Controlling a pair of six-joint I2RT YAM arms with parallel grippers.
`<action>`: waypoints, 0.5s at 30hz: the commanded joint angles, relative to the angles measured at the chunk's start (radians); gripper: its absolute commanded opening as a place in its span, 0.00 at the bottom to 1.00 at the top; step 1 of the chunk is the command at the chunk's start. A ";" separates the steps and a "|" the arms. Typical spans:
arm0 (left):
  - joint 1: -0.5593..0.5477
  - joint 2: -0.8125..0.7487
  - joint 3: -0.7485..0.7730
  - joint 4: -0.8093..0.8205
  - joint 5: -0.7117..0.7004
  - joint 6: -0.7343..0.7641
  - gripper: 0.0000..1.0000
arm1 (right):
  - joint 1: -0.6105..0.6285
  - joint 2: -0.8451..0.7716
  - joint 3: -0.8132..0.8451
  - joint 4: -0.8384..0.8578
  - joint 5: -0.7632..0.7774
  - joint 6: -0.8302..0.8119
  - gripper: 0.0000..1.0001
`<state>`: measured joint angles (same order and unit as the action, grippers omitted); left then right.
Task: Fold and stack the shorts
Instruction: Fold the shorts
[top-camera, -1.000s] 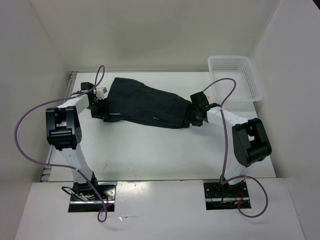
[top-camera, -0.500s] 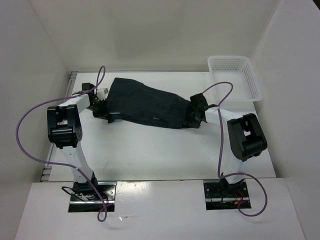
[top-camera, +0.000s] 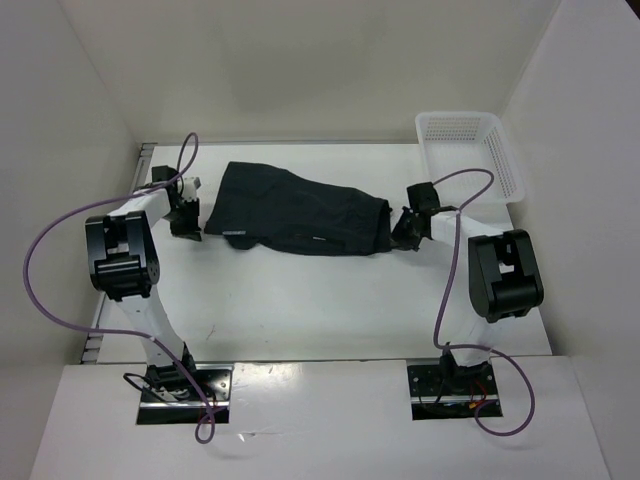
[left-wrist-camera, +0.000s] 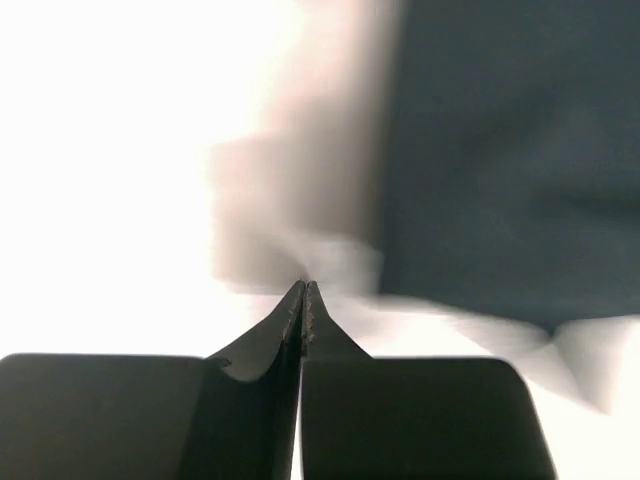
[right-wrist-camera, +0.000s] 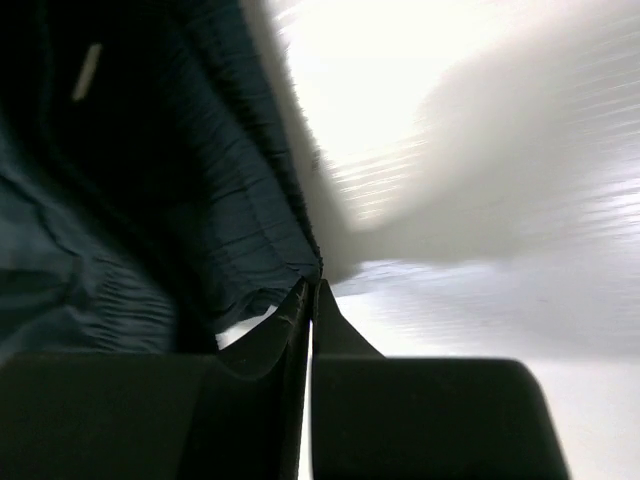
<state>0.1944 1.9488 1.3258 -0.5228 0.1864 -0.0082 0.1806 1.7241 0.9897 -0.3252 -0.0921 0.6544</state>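
The dark navy shorts (top-camera: 300, 210) lie spread flat across the back middle of the table, a small white label (top-camera: 312, 238) near their front edge. My left gripper (top-camera: 186, 218) sits just left of them, apart from the cloth. In the left wrist view its jaws (left-wrist-camera: 305, 287) are shut with nothing between them, and the shorts (left-wrist-camera: 500, 150) fill the upper right. My right gripper (top-camera: 403, 232) sits at the shorts' right end. Its jaws (right-wrist-camera: 315, 287) are shut on the ribbed edge of the shorts (right-wrist-camera: 150, 200).
A white mesh basket (top-camera: 505, 165) stands at the back right corner of the table. White walls close in the left, back and right sides. Purple cables loop from both arms.
The left gripper has let go of the shorts' left end, drawn outward away from the cloth and shut; the right one has shut on their right end. The shorts now lie flatter on the table.
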 joint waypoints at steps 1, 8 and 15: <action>0.020 -0.051 -0.011 0.007 -0.119 0.008 0.00 | -0.027 -0.044 -0.007 -0.054 0.043 -0.035 0.00; 0.002 -0.070 -0.040 -0.034 -0.016 0.008 0.05 | -0.027 -0.030 -0.006 -0.044 0.002 -0.053 0.21; 0.002 -0.139 -0.051 -0.075 0.021 0.008 0.24 | -0.027 -0.171 0.015 -0.159 0.113 -0.061 0.74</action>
<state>0.1963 1.8885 1.2865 -0.5728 0.1658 -0.0044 0.1478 1.6684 0.9886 -0.4236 -0.0540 0.5976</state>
